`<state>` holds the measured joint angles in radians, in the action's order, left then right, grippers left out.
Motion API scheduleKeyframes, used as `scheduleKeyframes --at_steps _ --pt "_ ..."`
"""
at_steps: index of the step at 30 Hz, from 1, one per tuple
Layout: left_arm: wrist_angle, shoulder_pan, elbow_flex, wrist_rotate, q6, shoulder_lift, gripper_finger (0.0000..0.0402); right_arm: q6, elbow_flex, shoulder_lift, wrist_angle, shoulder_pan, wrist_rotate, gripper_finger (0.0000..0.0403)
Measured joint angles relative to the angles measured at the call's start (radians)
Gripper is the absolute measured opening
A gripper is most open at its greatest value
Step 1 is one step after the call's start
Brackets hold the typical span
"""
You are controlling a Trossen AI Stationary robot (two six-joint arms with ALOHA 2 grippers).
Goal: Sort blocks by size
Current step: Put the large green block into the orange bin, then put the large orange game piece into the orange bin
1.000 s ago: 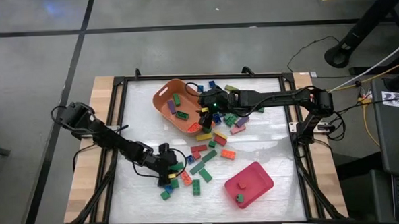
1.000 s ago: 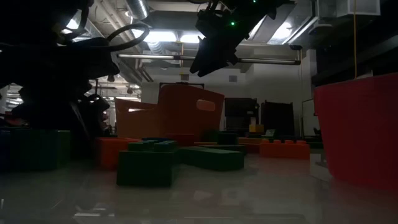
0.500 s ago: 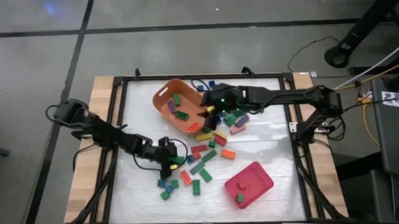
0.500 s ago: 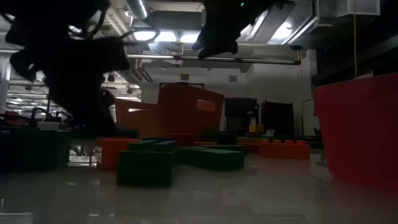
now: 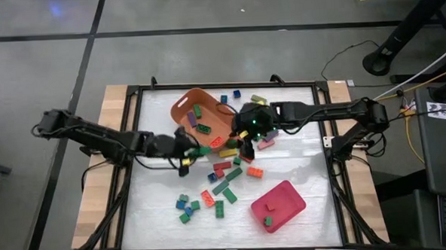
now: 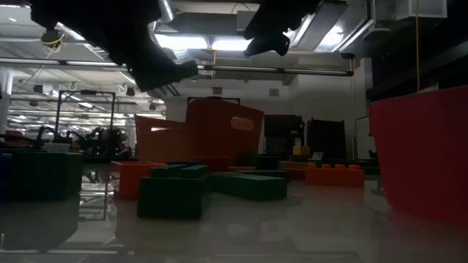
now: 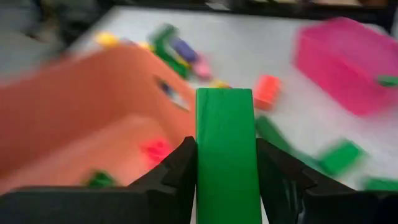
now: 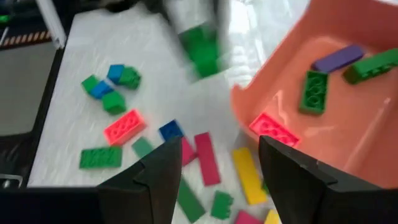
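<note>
Since a second ago our left end effector (image 5: 185, 148) has swung up from the lower pile to just beside the orange tub (image 5: 186, 111), and it's now clamped on a long green brick (image 7: 224, 149) that sticks straight out between its two dark fingers (image 7: 177, 180). That arm stretches nearly flat across the desk (image 5: 300, 159) from the left edge. Our right end effector (image 5: 248, 136) hovers by the tub's other side with its jaws partly open and nothing in them, arm reaching in from the right.

The blocks (image 5: 226, 172) are glossy studded plastic, some long rectangles and some tiny squares, mostly scattered between the tub and the pink tray (image 5: 279, 204). A few long ones already lie in the smooth, rounded tub, and a small green one and a red one in the boxy tray.
</note>
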<state>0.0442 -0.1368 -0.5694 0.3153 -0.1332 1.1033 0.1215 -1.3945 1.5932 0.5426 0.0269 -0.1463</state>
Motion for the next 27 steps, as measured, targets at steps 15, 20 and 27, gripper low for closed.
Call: scheduleKeyframes --at_steps 15,20,27 --pt "0.031 0.311 0.000 0.048 0.161 0.072 0.0152 0.004 0.000 0.001 0.061 -0.133 0.007 0.0211" --pt "0.075 0.348 0.000 0.048 0.160 0.112 0.0192 0.057 0.000 0.001 0.168 -0.154 0.019 0.0211" --pt "0.080 0.354 0.000 0.048 0.160 0.118 0.0220 0.211 0.052 0.002 0.249 -0.204 0.147 0.0211"
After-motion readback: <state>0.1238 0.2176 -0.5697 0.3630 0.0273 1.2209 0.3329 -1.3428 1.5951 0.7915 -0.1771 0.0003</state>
